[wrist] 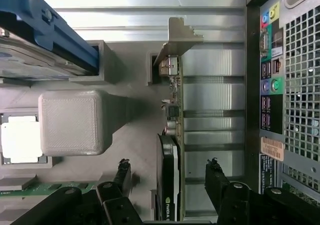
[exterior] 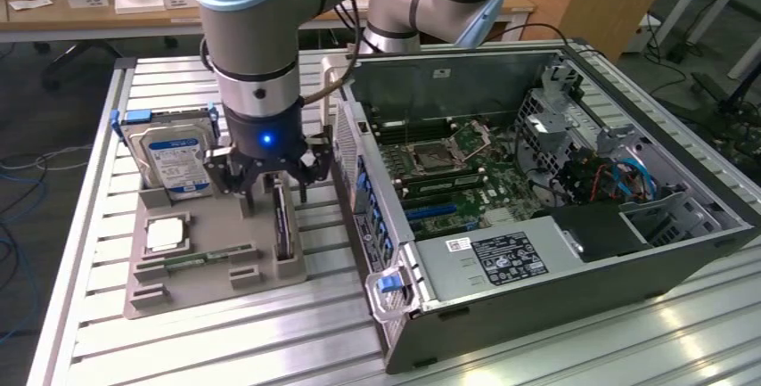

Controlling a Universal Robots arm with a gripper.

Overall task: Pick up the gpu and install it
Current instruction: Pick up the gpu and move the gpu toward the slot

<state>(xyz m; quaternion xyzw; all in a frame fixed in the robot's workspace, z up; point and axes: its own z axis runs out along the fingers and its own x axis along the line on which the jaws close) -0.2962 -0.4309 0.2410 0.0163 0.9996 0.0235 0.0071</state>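
Our claw (exterior: 276, 202) hangs with its fingers spread wide, one on each side of the gpu (exterior: 283, 239). The gpu stands on its edge in the grey holder (exterior: 191, 295), just beside the computer case (exterior: 500, 328).

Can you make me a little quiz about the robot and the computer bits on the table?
1. True or false: the pincer stands open over the gpu.
2. Where is the gpu? A) plugged in inside the computer case. B) standing on its edge in the grey tray. C) lying on the floor.
3. Fill in the gap: the label on the hard drive is blue and ____.

Key: 1 true; 2 B; 3 white.
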